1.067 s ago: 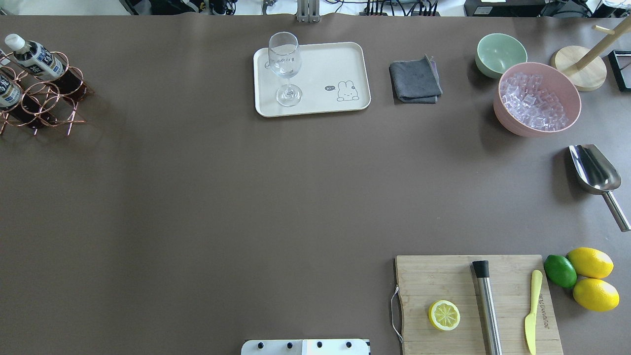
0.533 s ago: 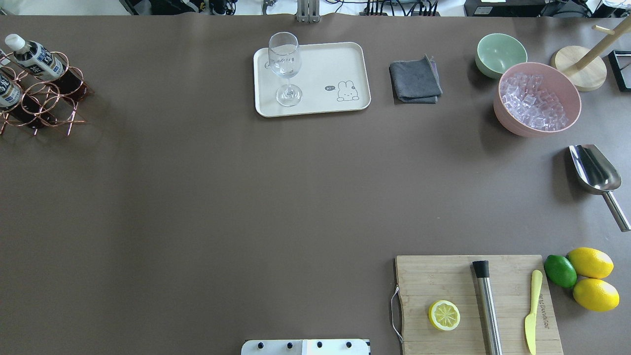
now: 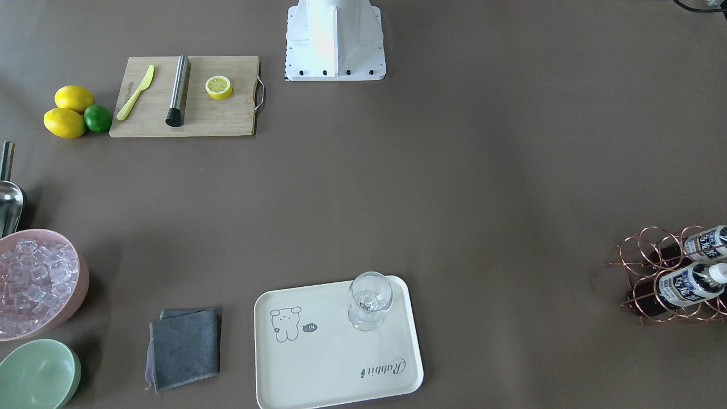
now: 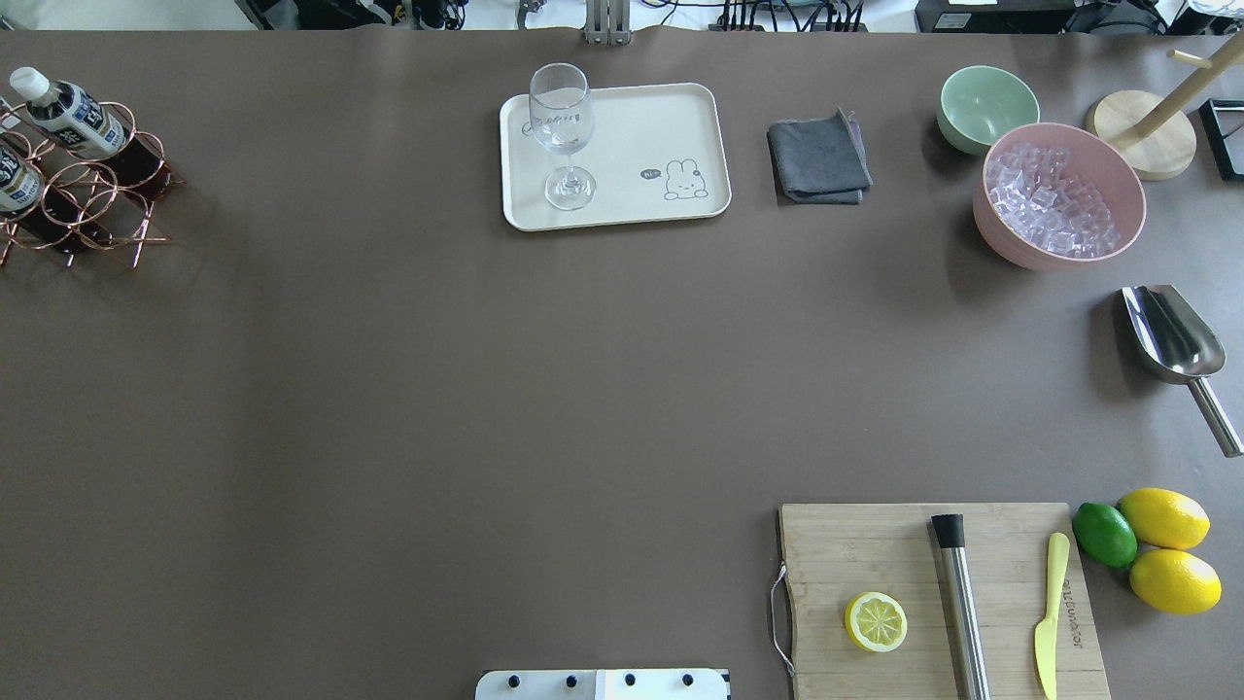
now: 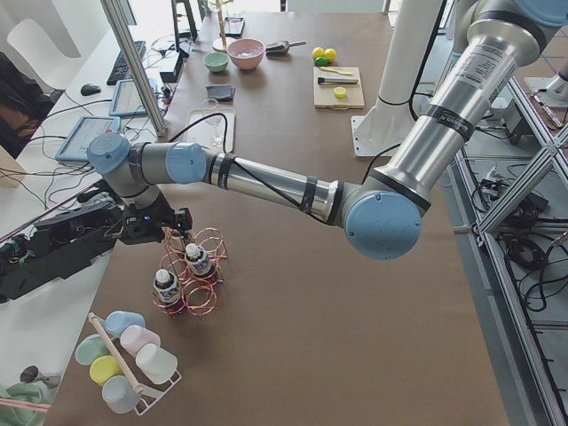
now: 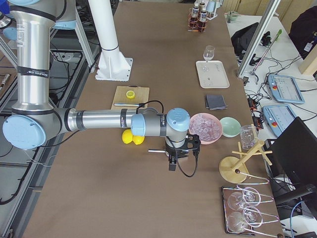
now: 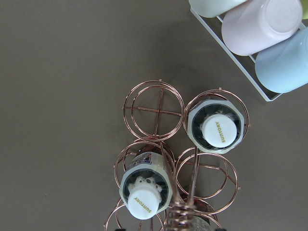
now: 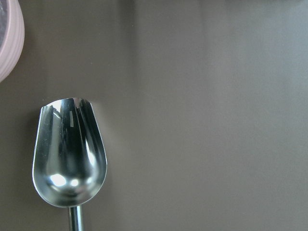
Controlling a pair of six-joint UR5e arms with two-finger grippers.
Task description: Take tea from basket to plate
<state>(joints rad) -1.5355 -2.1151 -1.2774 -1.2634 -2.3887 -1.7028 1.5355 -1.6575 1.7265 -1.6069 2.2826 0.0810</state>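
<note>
Tea in basket as before; left claw: mostly open, closing, right claw: spread indiscernible

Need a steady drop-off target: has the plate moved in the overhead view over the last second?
No. The plate sits in the same spot, with the same gap to the grey cloth beside it as before.

You had white-capped teas standing upright in the copper wire basket's rings; the cream plate lay flat, well apart.
</note>
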